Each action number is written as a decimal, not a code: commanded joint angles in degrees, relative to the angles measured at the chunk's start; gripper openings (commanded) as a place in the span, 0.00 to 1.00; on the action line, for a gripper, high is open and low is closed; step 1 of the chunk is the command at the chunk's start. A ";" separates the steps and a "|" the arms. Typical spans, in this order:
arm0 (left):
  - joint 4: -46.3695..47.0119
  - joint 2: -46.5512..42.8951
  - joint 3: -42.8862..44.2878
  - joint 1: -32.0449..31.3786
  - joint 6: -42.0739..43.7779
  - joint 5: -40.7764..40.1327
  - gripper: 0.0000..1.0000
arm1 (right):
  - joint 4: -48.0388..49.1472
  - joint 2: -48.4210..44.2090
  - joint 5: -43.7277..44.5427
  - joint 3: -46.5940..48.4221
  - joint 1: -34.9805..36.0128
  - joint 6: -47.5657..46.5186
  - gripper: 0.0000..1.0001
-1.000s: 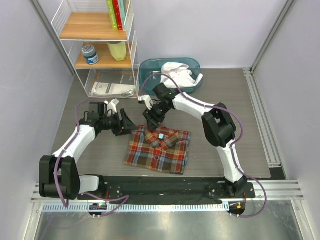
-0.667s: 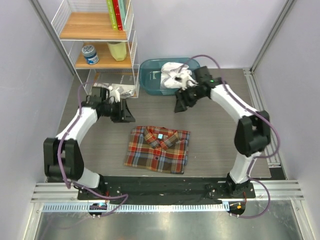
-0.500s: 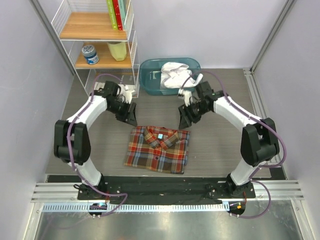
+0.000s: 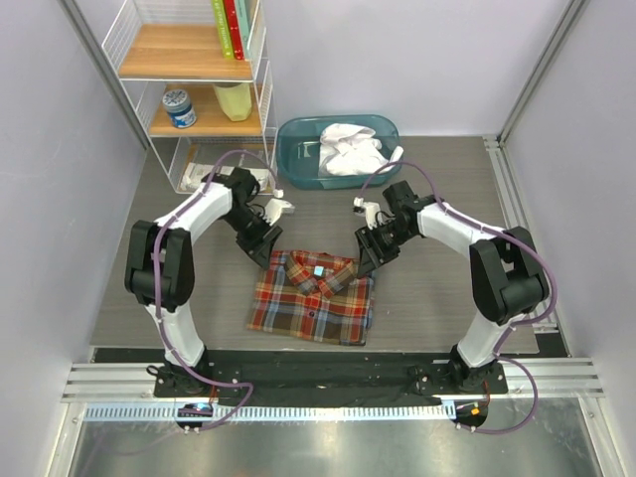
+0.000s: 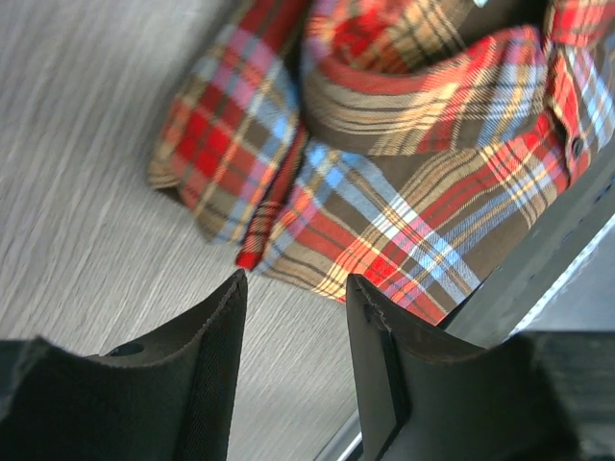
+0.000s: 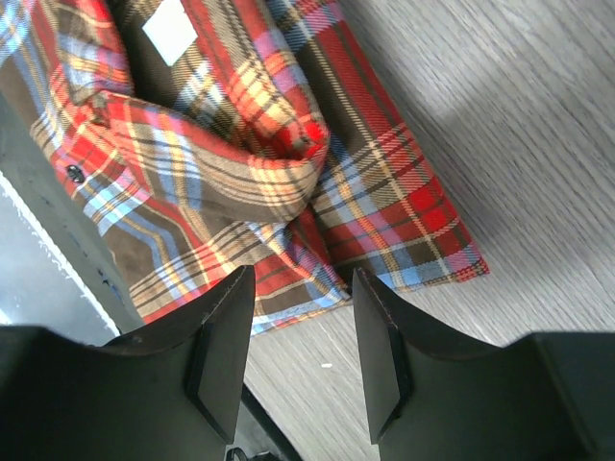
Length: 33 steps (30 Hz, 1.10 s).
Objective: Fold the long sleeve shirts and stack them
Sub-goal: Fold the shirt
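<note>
Hovering with jaws apart (nothing held), left gripper [image 4: 263, 248] and right gripper [image 4: 369, 260] flank the folded plaid shirt [image 4: 316, 298]

arms: left arm [image 4: 189, 212] and right arm [image 4: 449, 221], white shells with chunky black joints
cables: purple-ish cable [image 4: 407, 166] looping off each arm
grippers: left gripper [image 4: 260, 245] and right gripper [image 4: 369, 258], all black
fingers: matte black fingers [image 5: 207, 370], flat wedge shape
base: black plate [image 4: 328, 370] under both arms
</note>
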 commanded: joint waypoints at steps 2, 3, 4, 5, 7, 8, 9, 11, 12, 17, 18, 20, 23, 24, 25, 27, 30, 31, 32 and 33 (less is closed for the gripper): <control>-2.06 1.32 1.45 -2.39 4.77 -1.03 0.47 | 3.07 2.35 -0.02 -0.57 0.26 1.34 0.52; -2.06 1.67 1.53 -2.57 4.95 -1.21 0.48 | 2.99 3.05 -0.02 -0.92 0.26 1.34 0.52; -1.88 2.19 1.45 -2.83 5.12 -1.56 0.48 | 2.90 3.15 -0.11 -1.09 0.34 1.07 0.52; -1.36 2.37 1.36 -2.92 5.30 -1.74 0.48 | 2.81 3.23 -0.20 -1.36 0.26 1.16 0.52; -0.92 2.73 1.01 -3.19 5.74 -2.26 0.48 | 2.72 3.06 -0.73 -2.23 0.26 1.07 0.52; -0.48 2.99 0.83 -3.27 5.91 -2.44 0.48 | 2.81 2.80 -0.99 -2.85 0.34 1.07 0.52; 0.31 3.08 0.66 -3.36 6.00 -2.79 0.48 | 2.90 2.62 -1.34 -3.11 0.35 1.16 0.52; 1.19 3.52 0.22 -3.63 6.09 -3.06 0.48 | 2.90 2.27 -1.43 -3.82 0.35 1.25 0.51; 1.80 3.60 0.04 -3.80 6.09 -3.15 0.48 | 2.99 2.27 -1.34 -4.25 0.43 1.16 0.51; 2.34 2.73 0.83 -4.07 6.27 -2.36 0.49 | 3.42 1.66 0.24 -5.31 0.35 0.72 0.50; 2.16 2.29 1.09 -4.15 6.53 -2.01 0.49 | 3.43 1.48 0.59 -5.31 0.35 0.46 0.49; 1.90 1.94 1.45 -4.24 6.88 -1.91 0.49 | 3.51 1.30 0.51 -5.05 0.35 0.72 0.47; 2.07 2.20 1.36 -4.51 7.67 -2.35 0.50 | 3.69 1.39 0.15 -4.35 0.43 1.25 0.39; 2.25 2.37 1.36 -4.51 7.76 -2.62 0.51 | 3.69 1.39 0.06 -4.17 0.43 1.42 0.33; 2.25 2.72 1.36 -4.59 7.94 -2.62 0.52 | 3.69 1.30 0.06 -4.26 0.35 1.60 0.30; 2.77 2.99 1.36 -4.77 8.20 -2.71 0.52 | 3.69 0.95 0.24 -4.43 0.43 1.51 0.18; 3.22 3.25 1.36 -5.12 8.38 -2.53 0.52 | 3.60 0.60 0.59 -4.43 0.35 1.77 0.04; 3.56 2.56 1.36 -5.12 8.38 -2.53 0.52 | 3.60 0.51 0.68 -4.43 0.35 1.86 0.02; 4.96 2.03 1.18 -5.12 8.20 -2.36 0.53 | 3.60 0.51 0.77 -4.52 0.43 1.95 0.01; 5.76 1.33 0.66 -5.12 8.03 -2.44 0.54 | 3.60 0.51 0.77 -4.44 0.35 2.04 0.01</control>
